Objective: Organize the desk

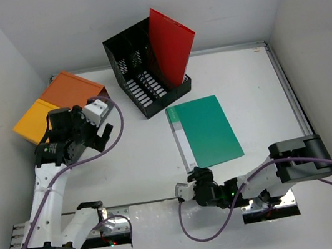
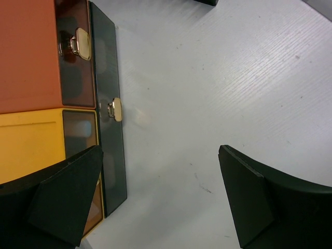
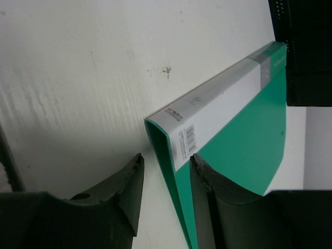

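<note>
A green folder (image 1: 208, 131) with a white spine label lies flat on the white desk (image 1: 254, 85), near the middle. My right gripper (image 1: 194, 175) is low at the folder's near left corner. In the right wrist view the gripper (image 3: 166, 158) is partly open around the spine corner of the folder (image 3: 244, 135). One finger lies over the green cover. The other stands on the bare desk (image 3: 78, 78), a gap away from the spine. My left gripper (image 1: 107, 118) hovers wide open and empty beside the drawer box. The left wrist view shows mostly bare desk (image 2: 233, 78) between this gripper's (image 2: 161, 153) fingers.
A black mesh file rack (image 1: 139, 72) stands at the back with a red folder (image 1: 171, 44) leaning in it. Its dark edge (image 3: 306, 52) shows past the green folder. An orange-yellow drawer box (image 1: 55, 104) sits at the back left, with one dark drawer front (image 2: 109, 140) standing out from it.
</note>
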Controlling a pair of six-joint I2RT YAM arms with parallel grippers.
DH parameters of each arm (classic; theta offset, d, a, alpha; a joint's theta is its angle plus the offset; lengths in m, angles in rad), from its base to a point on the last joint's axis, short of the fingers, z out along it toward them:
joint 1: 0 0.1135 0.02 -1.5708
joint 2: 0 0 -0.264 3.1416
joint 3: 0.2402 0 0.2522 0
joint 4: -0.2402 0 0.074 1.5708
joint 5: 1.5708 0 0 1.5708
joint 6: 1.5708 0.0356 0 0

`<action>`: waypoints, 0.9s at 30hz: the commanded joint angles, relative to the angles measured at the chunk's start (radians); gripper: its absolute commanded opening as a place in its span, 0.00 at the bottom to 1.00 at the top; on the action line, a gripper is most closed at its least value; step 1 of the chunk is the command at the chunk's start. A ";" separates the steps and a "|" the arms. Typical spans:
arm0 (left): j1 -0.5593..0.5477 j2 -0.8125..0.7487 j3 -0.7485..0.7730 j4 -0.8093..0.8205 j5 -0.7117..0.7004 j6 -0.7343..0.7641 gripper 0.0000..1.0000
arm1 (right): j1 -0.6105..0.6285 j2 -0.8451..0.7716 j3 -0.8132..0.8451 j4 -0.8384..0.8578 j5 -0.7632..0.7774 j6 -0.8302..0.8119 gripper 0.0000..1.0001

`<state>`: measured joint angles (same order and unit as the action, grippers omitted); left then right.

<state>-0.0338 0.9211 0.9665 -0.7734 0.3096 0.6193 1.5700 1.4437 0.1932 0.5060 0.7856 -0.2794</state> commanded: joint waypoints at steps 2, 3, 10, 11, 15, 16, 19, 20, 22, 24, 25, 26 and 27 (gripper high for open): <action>-0.003 -0.025 0.011 0.003 0.023 0.026 0.93 | 0.159 0.017 -0.003 0.063 0.079 -0.050 0.39; -0.003 -0.028 0.008 0.005 0.023 0.028 0.93 | 0.159 0.020 -0.006 0.071 0.087 -0.055 0.38; -0.003 -0.028 -0.002 0.008 0.028 0.034 0.93 | 0.157 0.067 0.025 0.103 0.107 -0.106 0.37; -0.003 -0.027 0.000 0.006 0.028 0.036 0.93 | 0.159 0.073 0.023 0.123 0.112 -0.119 0.37; -0.003 -0.025 -0.003 0.008 0.025 0.039 0.93 | 0.150 0.112 0.029 0.147 0.106 -0.142 0.37; -0.003 -0.025 -0.003 0.011 0.025 0.039 0.93 | 0.145 0.130 0.037 0.144 0.101 -0.142 0.37; -0.003 -0.019 -0.003 0.016 0.025 0.037 0.93 | 0.142 0.170 0.058 0.166 0.118 -0.170 0.37; -0.003 -0.019 -0.005 0.016 0.028 0.037 0.93 | 0.140 0.181 0.060 0.181 0.125 -0.184 0.36; -0.003 -0.016 -0.006 0.020 0.029 0.037 0.93 | 0.131 0.223 0.066 0.230 0.147 -0.225 0.36; -0.003 -0.013 -0.008 0.023 0.028 0.039 0.93 | 0.113 0.251 0.074 0.252 0.156 -0.236 0.36; -0.002 -0.013 -0.008 0.025 0.028 0.040 0.93 | 0.089 0.259 0.083 0.246 0.149 -0.228 0.36; -0.003 -0.013 -0.008 0.025 0.029 0.042 0.93 | 0.073 0.267 0.086 0.244 0.141 -0.224 0.37; -0.003 -0.013 -0.008 0.026 0.029 0.042 0.93 | 0.061 0.270 0.087 0.247 0.136 -0.219 0.37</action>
<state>-0.0338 0.9142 0.9661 -0.7853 0.3126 0.6502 1.5681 1.6978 0.2562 0.7044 0.9287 -0.4946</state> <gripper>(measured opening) 0.925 0.364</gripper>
